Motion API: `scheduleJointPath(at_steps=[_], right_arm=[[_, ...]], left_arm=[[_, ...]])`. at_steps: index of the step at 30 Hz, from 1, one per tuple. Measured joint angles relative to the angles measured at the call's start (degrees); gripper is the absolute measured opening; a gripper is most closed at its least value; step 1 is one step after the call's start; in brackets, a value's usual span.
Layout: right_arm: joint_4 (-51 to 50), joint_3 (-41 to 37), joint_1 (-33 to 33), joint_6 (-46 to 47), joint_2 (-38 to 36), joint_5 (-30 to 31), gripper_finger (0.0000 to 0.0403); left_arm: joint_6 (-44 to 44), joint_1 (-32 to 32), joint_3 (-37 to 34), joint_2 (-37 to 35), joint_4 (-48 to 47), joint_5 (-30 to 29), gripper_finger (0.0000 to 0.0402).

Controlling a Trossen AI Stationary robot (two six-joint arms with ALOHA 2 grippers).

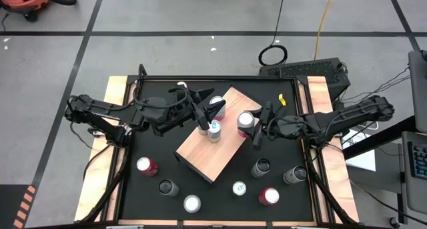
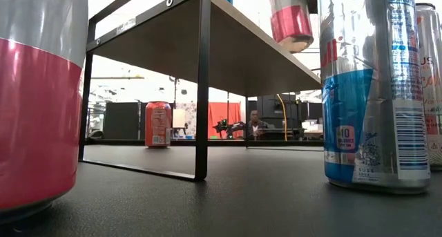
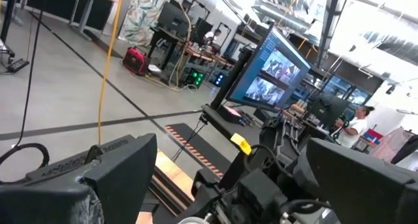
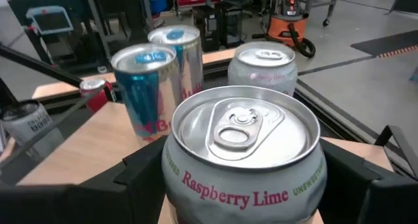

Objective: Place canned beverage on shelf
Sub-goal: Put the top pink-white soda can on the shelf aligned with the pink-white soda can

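The shelf [image 1: 208,152] is a tan wooden board on black legs [image 2: 202,92] in the middle of the black table. My right gripper [image 1: 254,127] reaches over its right corner and is shut on a silver "Raspberry Lime" can [image 4: 243,152]. Two slim blue-and-silver cans [image 4: 149,87] and a white can [image 4: 262,67] stand upright on the board beyond it. My left gripper [image 1: 208,110] hovers open over the shelf's far-left part beside those cans, pointing level, with nothing seen between its fingers. My right gripper pinches the can's side wall [image 4: 171,175] between its two fingers [image 4: 134,178], one on each side, below the rim. The fingers come nearly level from the table's right. The can is upright, top up, over the board. Its bottom shows in the air at the board's edge, so it is not standing on the shelf.
Several loose cans stand on the black table nearer than the shelf, among them a red-topped one [image 1: 147,165], a white one [image 1: 192,203] and a red one [image 1: 268,196]. Two big cans [image 2: 376,92] flank the low view. A red can [image 2: 158,124] shows under the shelf.
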Motion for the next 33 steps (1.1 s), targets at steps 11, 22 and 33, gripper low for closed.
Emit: scheduleJointPath(at_steps=[11,22,33], right_arm=[[4.41,-0.04,-0.25,-0.46,4.83,0.14,0.0277],[9.37,-0.04,-0.92,-0.25,9.30,-0.08,0.0277],[10.84,0.15,-3.76,1.14,11.27,0.10,0.0277]], left_arm=[[0.50,0.00,0.01,0.00,-0.28,-0.02,0.0396],[0.13,0.00,0.01,0.02,-2.55,-0.02,0.0396],[0.11,0.00,0.01,0.02,-2.78,-0.02,0.0396]])
